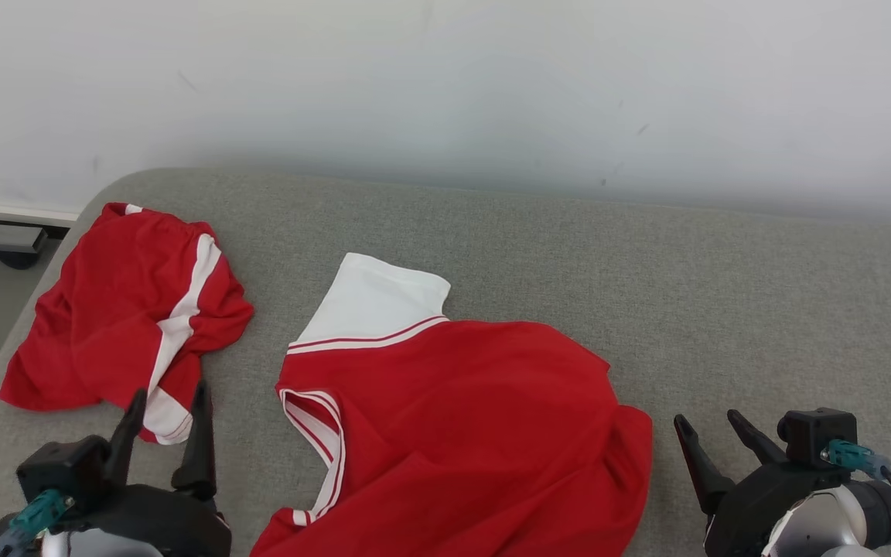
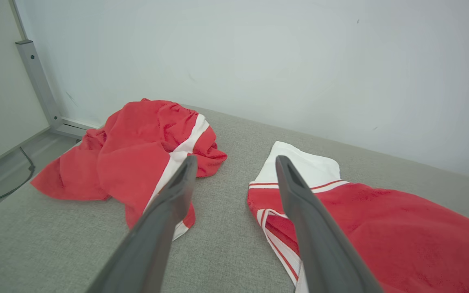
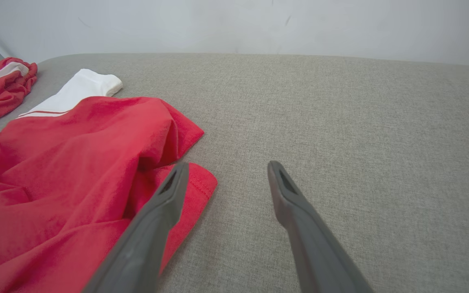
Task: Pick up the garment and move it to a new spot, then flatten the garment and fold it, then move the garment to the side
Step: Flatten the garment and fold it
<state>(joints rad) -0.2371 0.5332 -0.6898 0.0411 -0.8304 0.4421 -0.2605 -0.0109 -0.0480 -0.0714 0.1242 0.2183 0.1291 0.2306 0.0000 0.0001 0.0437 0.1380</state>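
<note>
Near the left front corner of the grey padded surface [image 1: 685, 271], the left gripper [image 1: 170, 391] hovers with its jaws spread wide and nothing in them. From the head its fingers seem to overlap a crumpled red garment [image 1: 121, 302]. Its wrist view puts them over bare cloth between that and the red shirt [image 1: 453, 402], and takes in an upright metal post [image 2: 39, 81] beyond the left edge. The right gripper [image 1: 707, 418], equally agape and empty, sits beside the shirt's folded hem. The shirt lies mid-surface at the front edge, its white sleeve [image 1: 372, 302] toward the wall.
</note>
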